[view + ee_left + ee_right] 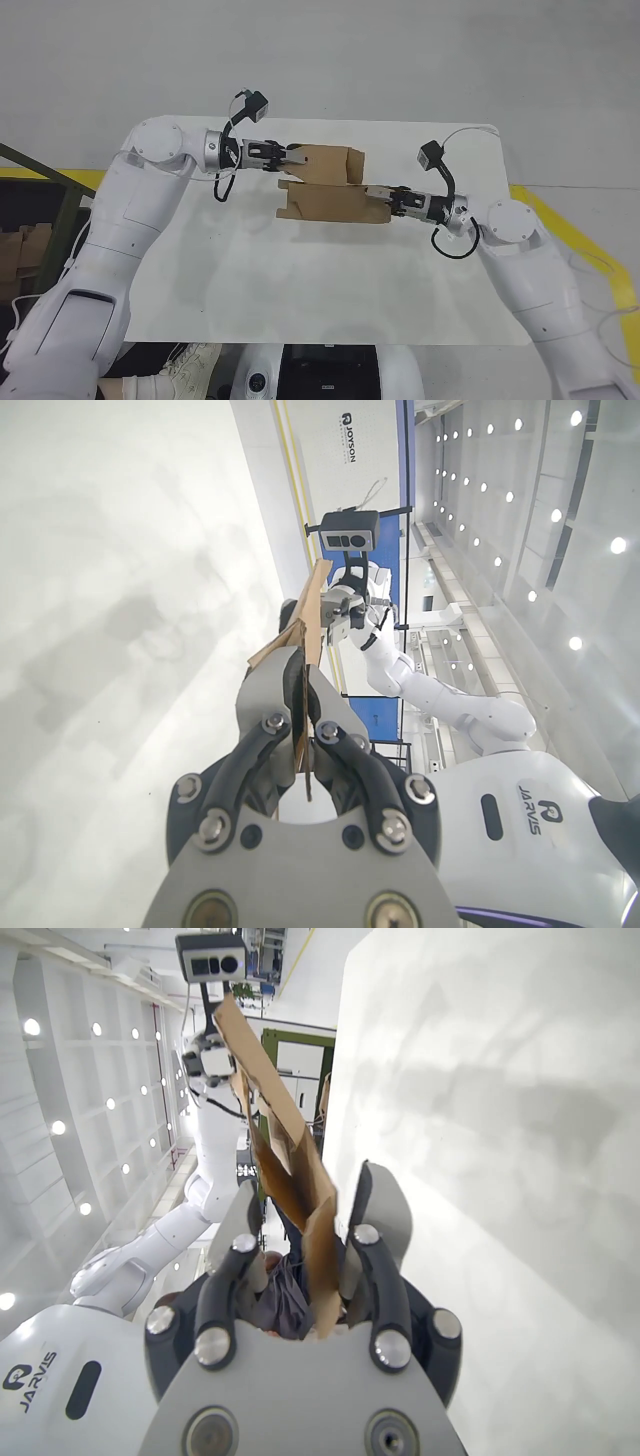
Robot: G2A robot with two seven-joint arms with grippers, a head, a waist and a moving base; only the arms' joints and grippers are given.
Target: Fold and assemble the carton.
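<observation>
The carton (325,185) is found over the middle of the far half of the table (300,290), not yet a box: brown cardboard panels are seen spread roughly level with the tabletop, one panel set a little farther back than the other, so that the blank looks partly opened along a crease. Its underside is carried well clear of the table.

One end of the carton is pinched by the left gripper (296,157); in the left wrist view its two pads are seen drawn in tight on a thin edge of cardboard. The opposite end is taken into the right gripper (378,193). Several layers of cardboard are seen running into it in the right wrist view, but they are only straddled, not clamped.

The step in hand is judged to be the opening of the flat blank into a sleeve. Little of the task is judged done, since no flap is seen tucked. For the next move a firm hold at one end would be needed while the other panel is swung about its crease until the walls stand square, and tearing at the pinched edge should be guarded against
</observation>
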